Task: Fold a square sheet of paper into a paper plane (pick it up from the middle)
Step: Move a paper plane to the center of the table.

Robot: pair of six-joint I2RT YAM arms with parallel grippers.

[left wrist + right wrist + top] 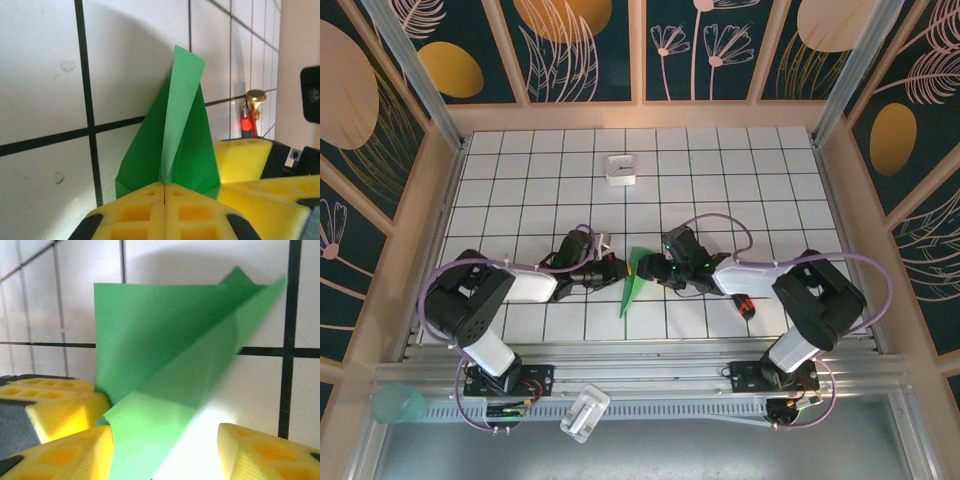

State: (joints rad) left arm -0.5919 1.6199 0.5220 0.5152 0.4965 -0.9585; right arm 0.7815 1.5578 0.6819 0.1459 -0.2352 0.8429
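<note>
Green paper (632, 285), folded to a narrow pointed shape, sits between the two claws near the middle of the white tiled worktop (520, 170).

Left claw (164, 192): the yellow pads are pressed flat together with the seam closed, pinching the paper at its nearest edge. The folded flaps stand up ahead of the pads, and a paler strip runs up to the far tip.

Right claw (165, 447): the pads are held apart, moderately wide. The paper runs into the gap and lies against one pad (70, 450). The other pad (270, 450) is clear of it, with bare tile between. A yellow pad of the left claw shows just beside the first pad.

Top view: the claws face each other with the paper between them, its narrow end toward the arm bases.

Red-and-black screwdriver (745, 304) lies on the worktop back from the right claw, beside the right forearm.

Small white box (621, 170) rests well beyond both claws, toward the far wall.
</note>
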